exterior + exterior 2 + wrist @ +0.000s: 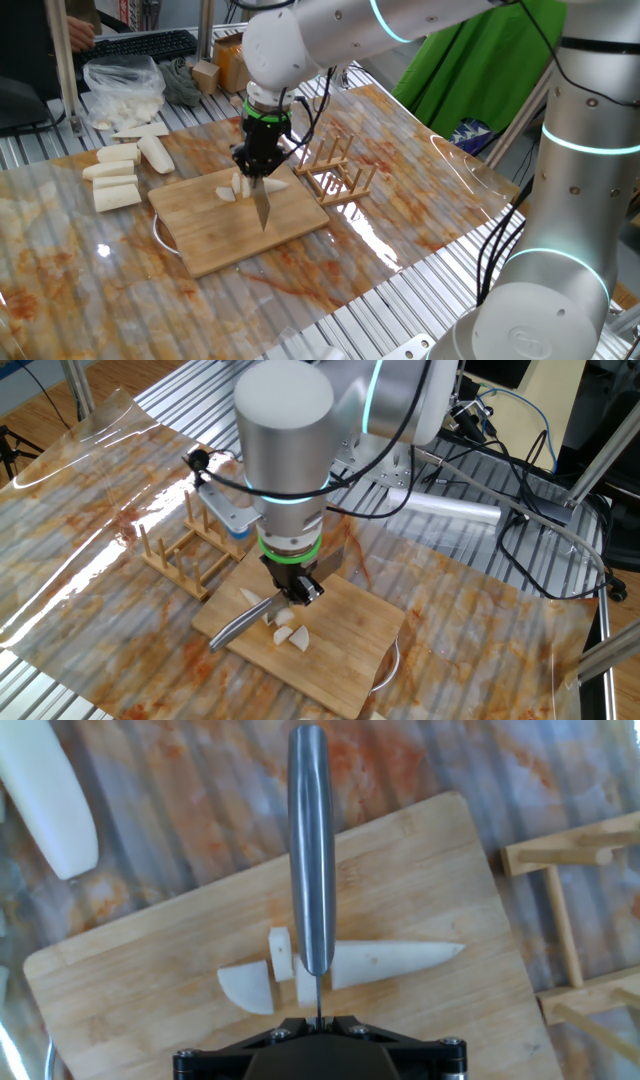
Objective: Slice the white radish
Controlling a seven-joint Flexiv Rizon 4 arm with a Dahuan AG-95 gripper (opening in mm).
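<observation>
Hand view, nearest first: the gripper (318, 1028) is closed on the blade of a knife (311, 850), handle running toward the top of the view. The blade stands across the white radish (385, 963), which lies on the cutting board (150, 1010) with its pointed tip toward the right of this view. Two cut pieces lie left of the blade: one small slice (280, 953) standing on edge just beside it, one rounded end piece (247, 988) further left, close to the slice. The blade hides part of the radish at the cut line, so whether a further slice is freed there cannot be told.

Beyond the board's right edge stands a wooden peg rack (570, 920), apart from the board. At the upper left of the hand view lies one bigger white chunk (47, 795) on the marbled table cover (200, 780).

One fixed view: the board sits on the cover with the rack (338, 172) just beside its far corner. A metal rim (160, 237) shows from under the board's left edge. Left of the board lie about five blunt white chunks (117, 178) in a loose group. Farther back sits a clear plastic bag (124, 88) holding white pieces, count not readable. Right of it is a grey cloth (183, 80), then two small boxes (222, 65).

The other fixed view: the arm's wrist blocks only a small part of the board (340, 660) near its far edge.
</observation>
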